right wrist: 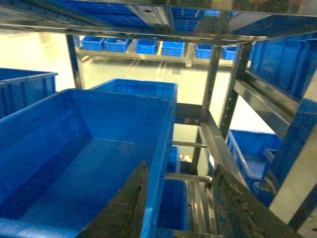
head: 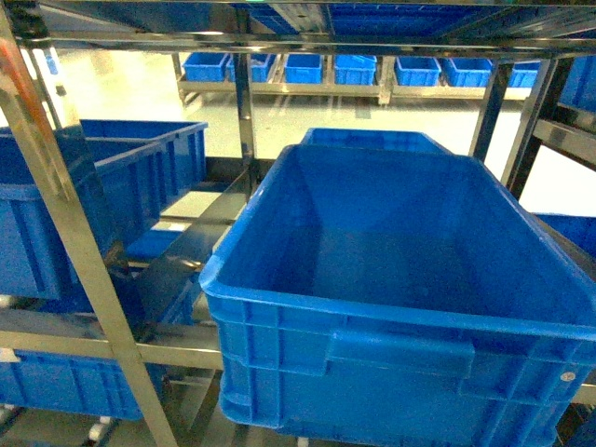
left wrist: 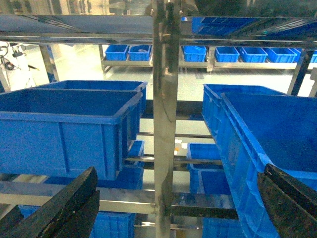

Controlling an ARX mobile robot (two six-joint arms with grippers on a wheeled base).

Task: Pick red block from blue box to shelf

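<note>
Facing the shelf (head: 244,102) at close range, we see no red block and no light turquoise box in any view, so we cannot say where the block is; it lies outside these pictures. We judge the task barely under way or at a transit stage: nothing red sits on the rails or in the big blue crate (head: 400,279) that fills the right of the head view, whose floor looks bare.

Our left gripper (left wrist: 173,208) shows two dark fingers spread wide at the bottom corners of its wrist view, with nothing between them. Our right gripper (right wrist: 176,208) has its fingers apart too, clear of the crate's right rim, holding nothing.

Steel uprights and rails gleam under bright light. Beyond them lies a pale glossy floor, with a far rack of small blue bins (head: 307,67).
</note>
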